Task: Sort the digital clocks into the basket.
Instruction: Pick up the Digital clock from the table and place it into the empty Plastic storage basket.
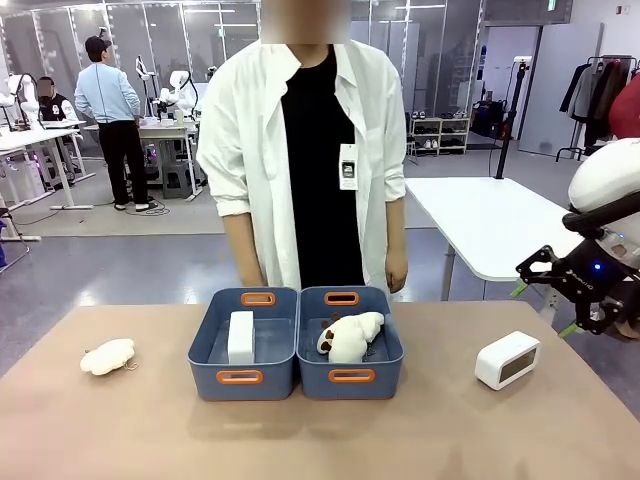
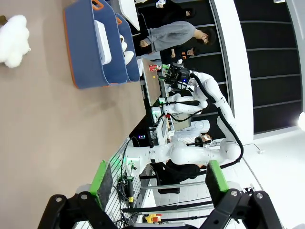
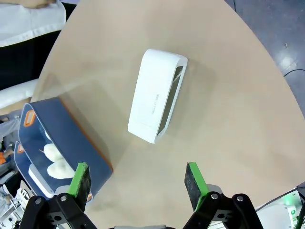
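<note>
— Right wrist view: where's the loose digital clock (image 3: 157, 95)?
— On the table (image 3: 238, 124), just ahead of the right gripper (image 3: 137, 185). Its jaws are spread wide, empty, and clear of the clock.
— Step?
— The approach, I'd say. The other digital clock (image 1: 241, 337) already sits in the left basket (image 1: 212, 375). Next: descend, straddle the clock, close. Left gripper (image 2: 159, 180) is wide open too.

Clock 1 (image 1: 241, 337): white rounded block, lies front to back inside the blue basket (image 1: 270, 381), orange-rimmed handle slots, mid-table, a bit to my left. Clock 2 (image 1: 507, 359): same white shell, dark display twd my side, sits upright on the tabletop (image 1: 420, 440) at my right, well apart from the basket.
</note>
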`<control>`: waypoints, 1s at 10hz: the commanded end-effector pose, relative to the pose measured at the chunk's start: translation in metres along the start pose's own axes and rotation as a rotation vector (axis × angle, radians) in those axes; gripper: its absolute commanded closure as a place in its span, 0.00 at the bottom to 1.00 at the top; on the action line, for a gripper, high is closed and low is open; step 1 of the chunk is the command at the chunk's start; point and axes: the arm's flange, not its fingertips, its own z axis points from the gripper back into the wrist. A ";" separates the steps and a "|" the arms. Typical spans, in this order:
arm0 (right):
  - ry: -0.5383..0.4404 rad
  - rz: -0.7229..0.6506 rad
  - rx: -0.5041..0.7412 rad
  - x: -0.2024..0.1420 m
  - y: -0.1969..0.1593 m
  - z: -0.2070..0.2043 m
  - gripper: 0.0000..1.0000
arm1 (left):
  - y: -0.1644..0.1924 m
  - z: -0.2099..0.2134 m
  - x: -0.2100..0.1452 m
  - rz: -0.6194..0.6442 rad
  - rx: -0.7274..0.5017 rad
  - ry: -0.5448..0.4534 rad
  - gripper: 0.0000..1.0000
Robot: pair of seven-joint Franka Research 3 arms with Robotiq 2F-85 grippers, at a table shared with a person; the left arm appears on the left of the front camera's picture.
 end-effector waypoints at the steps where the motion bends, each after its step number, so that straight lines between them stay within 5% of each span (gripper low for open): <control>1: 0.049 -0.040 -0.066 0.012 0.014 -0.011 0.00 | -0.004 0.000 -0.002 -0.006 0.007 0.011 0.00; 10: 0.084 -0.233 -0.309 0.057 0.040 -0.125 0.00 | -0.004 0.000 -0.002 -0.006 0.007 0.011 0.00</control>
